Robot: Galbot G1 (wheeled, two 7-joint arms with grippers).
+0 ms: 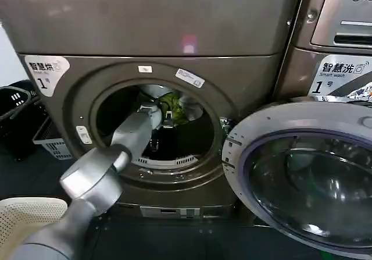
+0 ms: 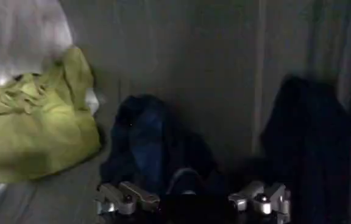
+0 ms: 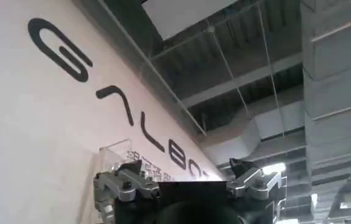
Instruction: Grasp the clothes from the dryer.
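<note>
Left gripper (image 2: 191, 204): metal two-finger claw, fingers spread apart, nothing held; reached deep through the porthole of the large bronze-brown metal front-load dryer (image 1: 151, 33), poised just short of a dark navy crumpled garment (image 2: 151, 146).

Right gripper (image 3: 187, 185): fingers apart, empty, pointing up towards a ceiling and a lettered wall, away from the machine.

Clothes, location: all inside the drum. Bright yellow-green soft garment (image 2: 35, 128) bunched to one side, against a pale white-grey fabric (image 2: 17, 36); second dark garment (image 2: 306, 134) slumped apart from the navy one.

Handling, judged: light, limp, non-fragile; will sag and trail when lifted. Best pinched on a raised fold or bunched ridge, not flat cloth.

Views: the head view shows the round glass-windowed door (image 1: 302, 178) swung open and the yellow-green item; the left wrist view adds the dark garments and finger spacing.
</note>
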